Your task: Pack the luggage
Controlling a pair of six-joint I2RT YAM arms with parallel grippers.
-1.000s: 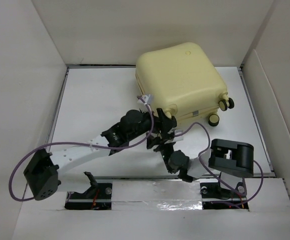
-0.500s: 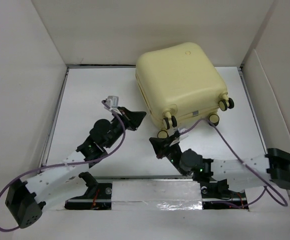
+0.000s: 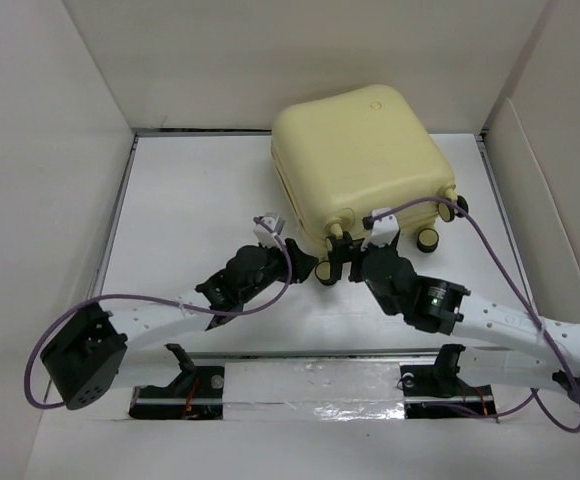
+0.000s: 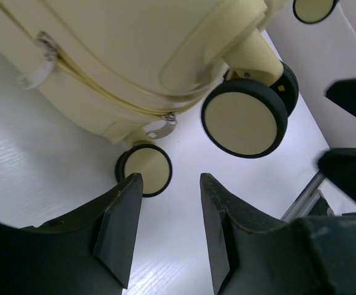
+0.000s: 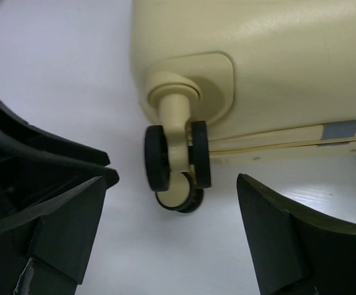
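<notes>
The luggage is a pale-yellow hard-shell suitcase lying shut on its side at the back of the white table, its caster wheels facing the near right. My left gripper is open beside its near corner, with only bare table between the fingers and a cream-and-black wheel just past the left fingertip. My right gripper stands wide open right next to it. A twin caster wheel is just beyond its fingertips, untouched. A zipper pull hangs on the seam.
White cardboard walls close in the table on the left, back and right. Two more wheels stick out at the suitcase's right corner. Violet cables loop off both arms. The two grippers are almost touching.
Both arms have shifted beside the suitcase's near wheels. Both sets of jaws stand wider apart than half a second ago.
</notes>
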